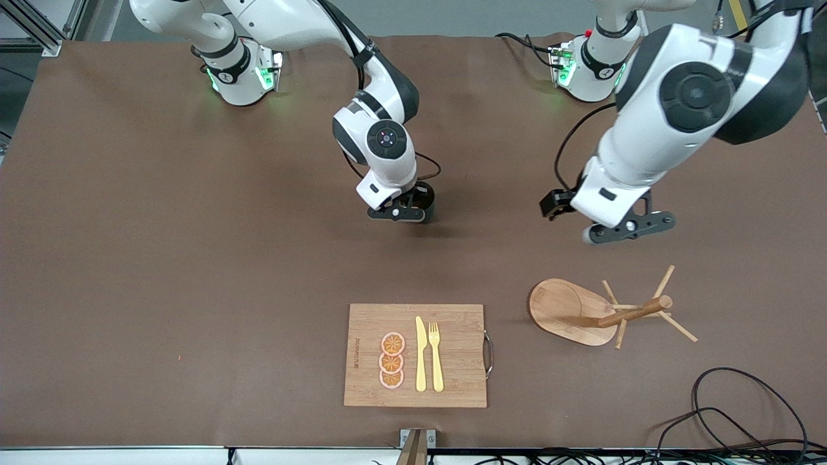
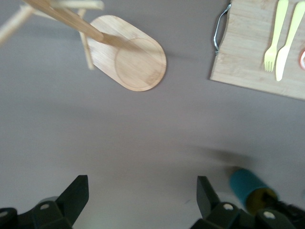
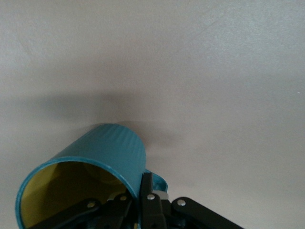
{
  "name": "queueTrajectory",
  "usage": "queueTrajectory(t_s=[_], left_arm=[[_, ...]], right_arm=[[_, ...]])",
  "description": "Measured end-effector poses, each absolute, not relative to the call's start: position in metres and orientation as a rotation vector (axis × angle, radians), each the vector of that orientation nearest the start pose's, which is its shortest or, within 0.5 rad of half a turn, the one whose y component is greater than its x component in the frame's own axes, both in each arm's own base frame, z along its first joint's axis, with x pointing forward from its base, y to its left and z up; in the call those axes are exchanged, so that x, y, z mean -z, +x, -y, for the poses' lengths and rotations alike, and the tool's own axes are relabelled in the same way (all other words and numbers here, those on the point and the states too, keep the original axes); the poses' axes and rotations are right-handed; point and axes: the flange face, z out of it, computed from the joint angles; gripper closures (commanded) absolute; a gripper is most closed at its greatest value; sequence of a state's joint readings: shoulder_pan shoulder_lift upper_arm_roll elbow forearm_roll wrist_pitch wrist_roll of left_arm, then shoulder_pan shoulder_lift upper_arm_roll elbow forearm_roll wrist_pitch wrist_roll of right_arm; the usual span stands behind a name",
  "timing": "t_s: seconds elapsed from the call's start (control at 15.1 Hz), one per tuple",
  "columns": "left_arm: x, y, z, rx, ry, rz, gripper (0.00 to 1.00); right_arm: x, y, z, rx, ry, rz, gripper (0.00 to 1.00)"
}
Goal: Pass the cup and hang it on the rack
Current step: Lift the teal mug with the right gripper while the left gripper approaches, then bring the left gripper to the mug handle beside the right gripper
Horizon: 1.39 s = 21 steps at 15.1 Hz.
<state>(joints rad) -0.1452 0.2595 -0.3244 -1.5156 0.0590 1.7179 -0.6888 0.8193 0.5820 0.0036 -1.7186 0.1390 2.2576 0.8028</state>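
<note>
The teal cup (image 3: 107,150) with a yellow inside is held by my right gripper (image 3: 143,191), which is shut on its wall beside the small handle. In the front view this gripper (image 1: 413,208) is low over the middle of the table, and the cup (image 1: 425,194) is mostly hidden by it. I cannot tell whether the cup touches the table. The cup (image 2: 248,183) also shows in the left wrist view. My left gripper (image 1: 630,227) hangs open and empty (image 2: 140,198) over bare table, toward the bases from the wooden rack (image 1: 636,311), which stands on its oval base (image 2: 128,59).
A wooden cutting board (image 1: 452,323) with a yellow knife, a yellow fork and orange slices lies near the front edge, beside the rack. It also shows in the left wrist view (image 2: 248,52). Black cables (image 1: 723,413) lie at the front corner by the left arm's end.
</note>
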Motion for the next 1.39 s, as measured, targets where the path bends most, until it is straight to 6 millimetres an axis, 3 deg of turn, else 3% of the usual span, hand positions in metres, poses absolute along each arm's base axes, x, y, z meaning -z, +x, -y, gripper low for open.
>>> queueTrajectory(t_s=[0.4, 0.6, 0.93, 1.39], left_arm=[[-0.483, 0.567, 0.327, -0.055, -3.106, 0.624, 0.0], [-0.473, 0.564, 0.346, -0.044, -3.092, 0.75, 0.0], [-0.453, 0.563, 0.359, -0.061, -3.051, 0.857, 0.0], [-0.406, 0.54, 0.422, 0.078, -2.908, 1.008, 0.0]], right_arm=[[-0.242, 0.452, -0.492, -0.165, -3.094, -0.129, 0.95], [-0.242, 0.453, -0.493, -0.161, -3.091, -0.13, 0.93], [-0.242, 0.454, -0.492, -0.158, -3.091, -0.133, 0.9], [-0.242, 0.454, -0.492, -0.158, -3.091, -0.134, 0.87]])
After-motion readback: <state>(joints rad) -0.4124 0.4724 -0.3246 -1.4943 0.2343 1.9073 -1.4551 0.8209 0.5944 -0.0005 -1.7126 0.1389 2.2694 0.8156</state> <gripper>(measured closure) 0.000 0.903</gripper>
